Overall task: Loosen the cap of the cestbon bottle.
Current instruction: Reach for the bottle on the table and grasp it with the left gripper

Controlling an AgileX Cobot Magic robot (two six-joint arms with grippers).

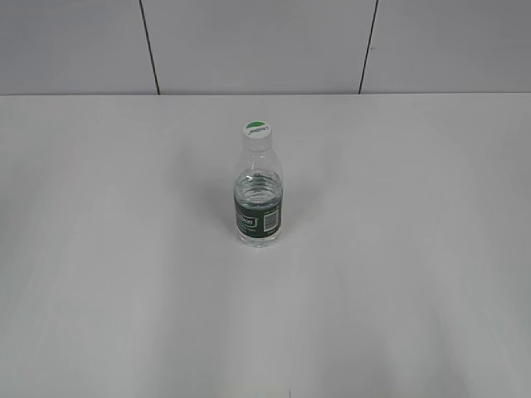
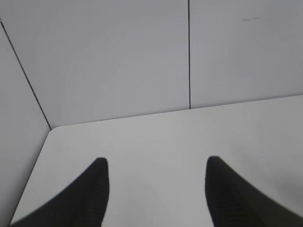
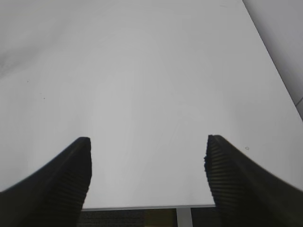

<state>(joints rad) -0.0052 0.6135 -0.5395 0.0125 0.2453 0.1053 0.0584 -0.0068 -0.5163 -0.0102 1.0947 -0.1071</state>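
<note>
The cestbon bottle stands upright near the middle of the white table in the exterior view, clear with a dark green label band. Its white cap with a green half on top sits on the neck. Neither gripper shows in the exterior view. My left gripper is open and empty over a bare table corner in the left wrist view. My right gripper is open and empty over bare table in the right wrist view. The bottle is out of both wrist views.
A grey panelled wall runs behind the table's far edge. The left wrist view shows the table's left corner against the wall. The right wrist view shows the table's near edge.
</note>
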